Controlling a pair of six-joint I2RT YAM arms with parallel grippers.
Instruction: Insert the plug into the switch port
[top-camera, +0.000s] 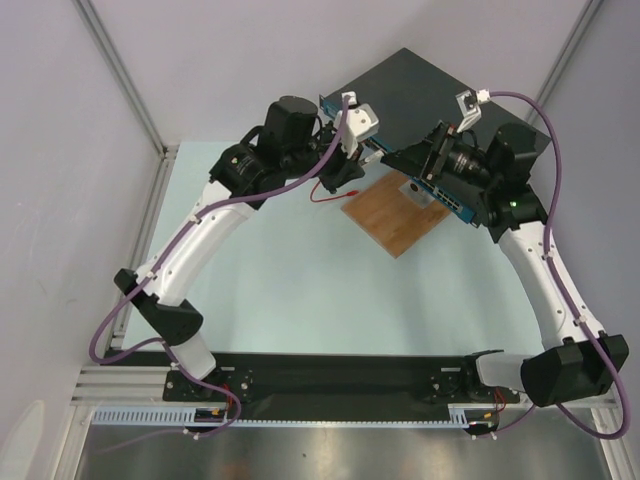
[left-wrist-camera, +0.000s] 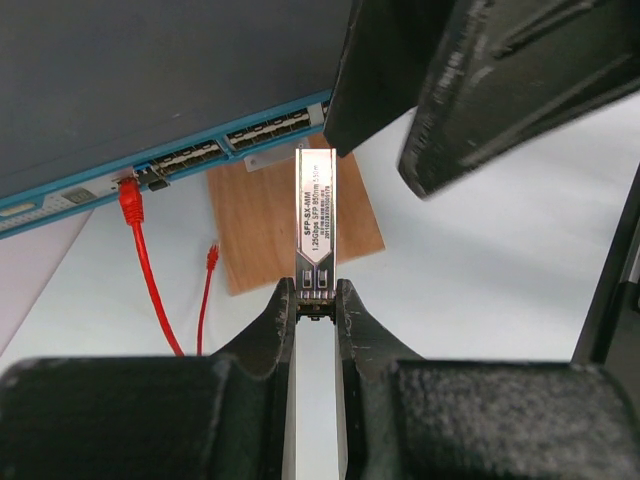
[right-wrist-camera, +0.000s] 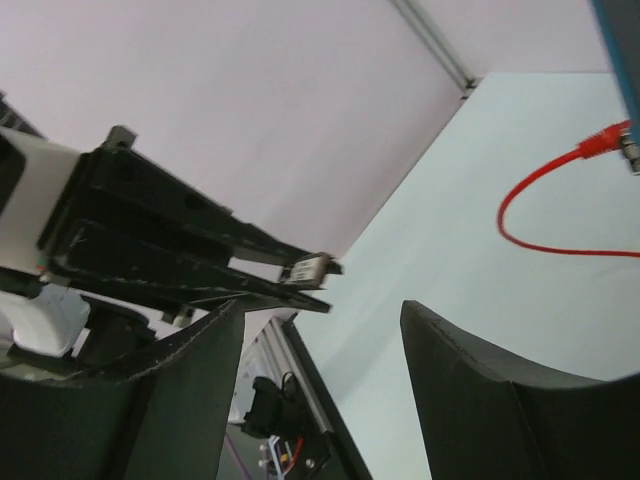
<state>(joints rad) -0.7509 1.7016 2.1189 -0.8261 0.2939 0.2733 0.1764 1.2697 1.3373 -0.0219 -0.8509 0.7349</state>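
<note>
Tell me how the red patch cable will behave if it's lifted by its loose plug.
Probably floppy: the red cable lies in a slack loop on the table, so it should droop behind the loose plug. Likely light, being so thin. Its other end looks seated in the switch, so a hard pull may tug there.

Red plug — free, below switch port.

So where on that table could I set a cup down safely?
The wide pale table patch between the wooden board and the arms' base rail is bare. By the switch it is crowded: left gripper, right gripper, red cable.
</note>
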